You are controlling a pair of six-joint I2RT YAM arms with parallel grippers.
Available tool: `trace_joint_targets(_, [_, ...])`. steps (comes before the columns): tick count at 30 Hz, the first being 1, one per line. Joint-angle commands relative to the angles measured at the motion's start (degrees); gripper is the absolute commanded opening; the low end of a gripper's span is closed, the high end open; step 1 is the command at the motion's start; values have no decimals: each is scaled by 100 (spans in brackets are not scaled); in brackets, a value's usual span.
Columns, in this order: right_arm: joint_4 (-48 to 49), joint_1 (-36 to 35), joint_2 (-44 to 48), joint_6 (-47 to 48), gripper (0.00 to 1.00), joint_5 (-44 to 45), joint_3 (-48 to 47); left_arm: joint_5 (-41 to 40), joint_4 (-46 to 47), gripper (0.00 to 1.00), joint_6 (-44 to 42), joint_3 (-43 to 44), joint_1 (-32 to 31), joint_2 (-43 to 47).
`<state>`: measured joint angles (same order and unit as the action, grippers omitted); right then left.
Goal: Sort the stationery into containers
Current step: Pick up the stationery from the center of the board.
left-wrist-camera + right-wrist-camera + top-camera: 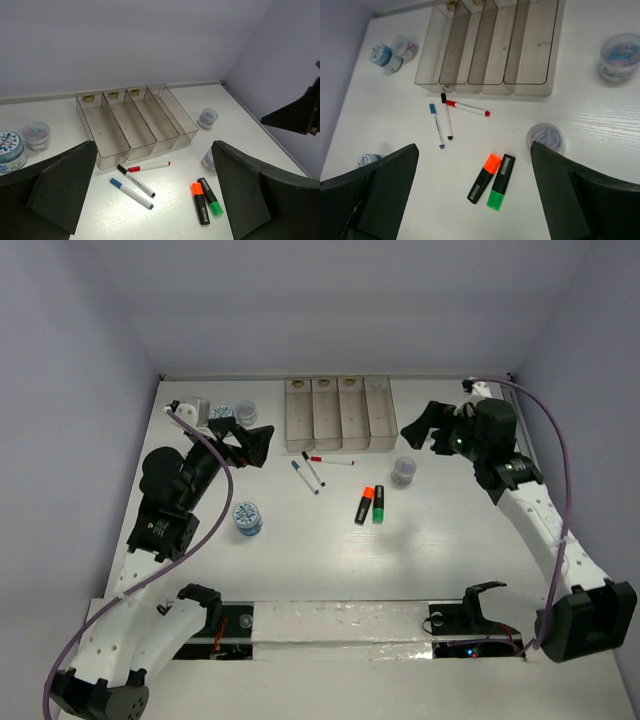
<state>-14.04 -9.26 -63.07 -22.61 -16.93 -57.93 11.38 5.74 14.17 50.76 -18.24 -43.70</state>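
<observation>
Bolted at the near edge of a white table (320, 570), the left arm (170, 490) and right arm (540, 520) reach toward scattered stationery. The left gripper (262, 445) and right gripper (418, 422) are each spread wide with nothing between the fingers. 3 thin white pens lie just in front of a clear, beige-tinted plastic tray (340, 447) of 4 narrow compartments. The red-capped pen (332, 460) runs along the tray's front wall, while the black-capped pen (313, 469) and blue-capped pen (305, 477) slant side by side away from it. All 3 sit just right of the left gripper and farther from the right one, so the left arm looks better placed. Each pen would likely need turning to lie along a compartment's front-to-back length. A stubby orange highlighter (364, 505) and green highlighter (379, 504) rest side by side mid-table. A small round clear tub (404, 471) stands near the right gripper, and a tub with a blue-white patterned lid (247, 518) stands beside the left arm. 3 compartments hold a small tan object (89, 98) at the far end, too small to identify; the 4th appears empty.
</observation>
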Motion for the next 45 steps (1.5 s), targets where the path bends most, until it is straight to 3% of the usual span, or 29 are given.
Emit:
trace_joint_targets(1, [-879, -480, -433, 398, 100, 1250, -552, 58, 314, 99, -108, -180, 31, 256])
trace_joint_targets(10, [-1285, -700, -1198, 530, 100, 2703, -351, -127, 314, 99, -187, -304, -21, 556])
trace_joint_targets(22, [-873, -1034, -2253, 530, 100, 2431, -429, -118, 323, 99, -205, -313, -74, 503])
trace_joint_targets(32, [-819, -1034, -3229, 679, 98, 2800, -939, -101, 340, 99, -196, -330, -74, 477])
trace_joint_targets(41, [-617, -1034, -3695, 661, 84, 2809, -1176, -39, 340, 99, -205, -321, -74, 415])
trace_joint_targets(44, [-565, -1034, -3765, 653, 71, 2862, -1220, -48, 340, 99, -213, -321, -74, 398])
trace_joint_targets(45, [-556, -1034, -3774, 653, 58, 2897, -1229, -39, 340, 99, -205, -321, -74, 389])
